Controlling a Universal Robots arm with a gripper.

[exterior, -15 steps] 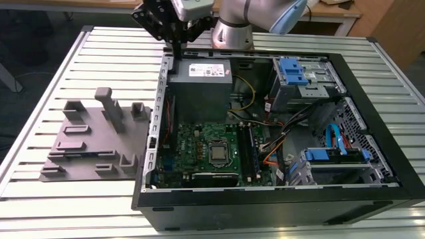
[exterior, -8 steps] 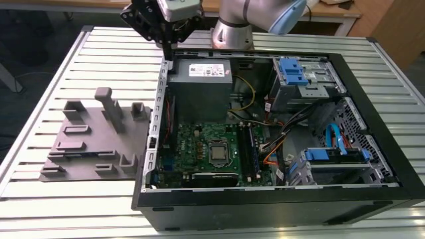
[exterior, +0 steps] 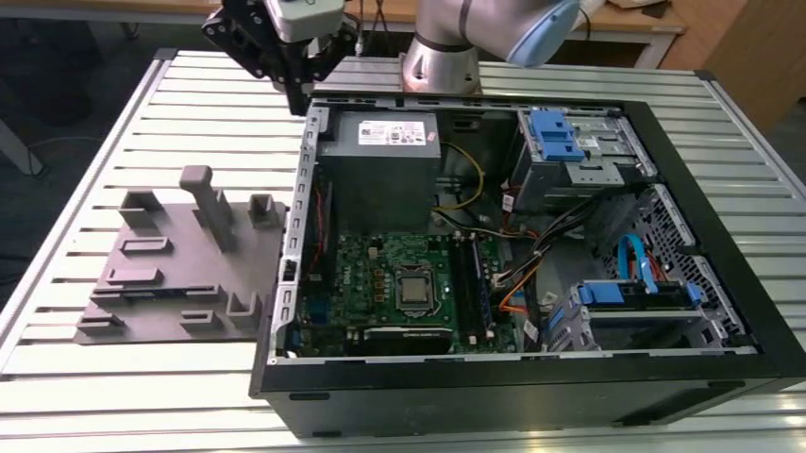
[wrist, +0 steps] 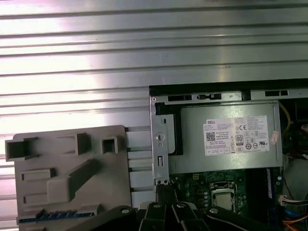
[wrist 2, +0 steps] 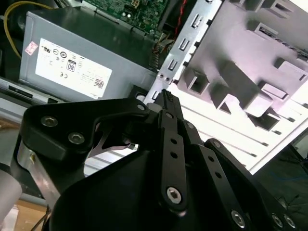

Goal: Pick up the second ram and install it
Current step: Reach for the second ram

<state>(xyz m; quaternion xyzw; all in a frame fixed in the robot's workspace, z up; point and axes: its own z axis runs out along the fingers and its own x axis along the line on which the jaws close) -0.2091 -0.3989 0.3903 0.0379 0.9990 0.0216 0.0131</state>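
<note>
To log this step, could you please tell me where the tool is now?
In the exterior view, the tool hangs upper left, above a corner of the computer case, beside the grey power supply.

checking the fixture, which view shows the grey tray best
The exterior view: the whole grey tray lies beside the open case. The first wrist view crops one edge; the second shows part, past the end effector.

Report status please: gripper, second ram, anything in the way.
Gripper shut, empty, beside computer case corner. Second ram lying in grey tray. No obstacle seen between.
</note>
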